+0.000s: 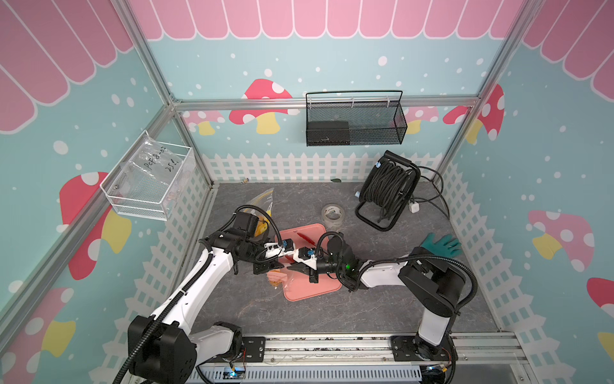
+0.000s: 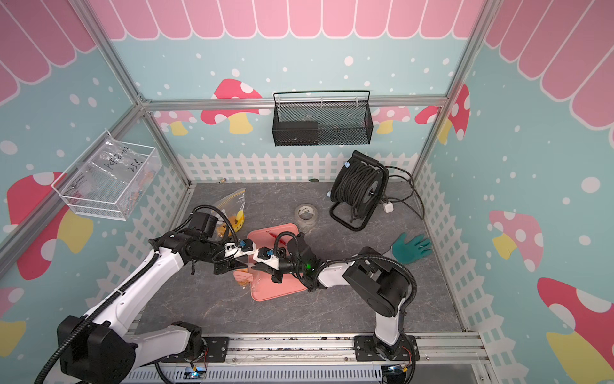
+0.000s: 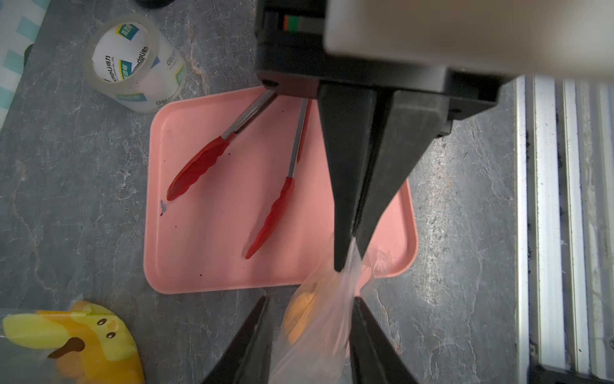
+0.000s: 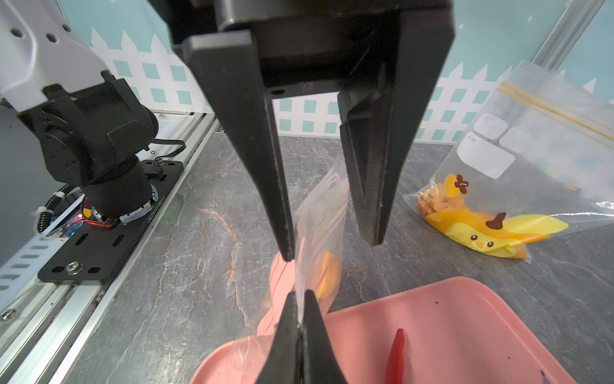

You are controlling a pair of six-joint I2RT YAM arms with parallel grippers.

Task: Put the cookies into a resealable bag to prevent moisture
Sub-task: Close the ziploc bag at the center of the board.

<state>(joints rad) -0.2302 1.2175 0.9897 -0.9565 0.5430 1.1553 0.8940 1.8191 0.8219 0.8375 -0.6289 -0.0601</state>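
A clear film pack (image 3: pixel 319 332) hangs between both grippers over the tray's near-left corner, and it also shows in a top view (image 1: pixel 277 282). An orange cookie (image 3: pixel 299 316) shows through its film, as it does in the right wrist view (image 4: pixel 327 276). My right gripper (image 4: pixel 301 294) is shut on the pack's (image 4: pixel 319 216) edge. My left gripper (image 3: pixel 311 299) is open and straddles the pack; one finger (image 4: pixel 282 216) touches the film and the other stands apart. More cookies (image 4: pixel 435 201) lie inside a duck-printed zip bag (image 4: pixel 518 159).
A pink tray (image 1: pixel 324 288) holds red-tipped tongs (image 3: pixel 199 166). A tape roll (image 1: pixel 333 214) sits behind the tray. A cable reel (image 1: pixel 387 189) stands at the back right and a green glove (image 1: pixel 442 244) lies at the right. Wire baskets hang on the walls. The rail (image 1: pixel 332 345) runs along the front.
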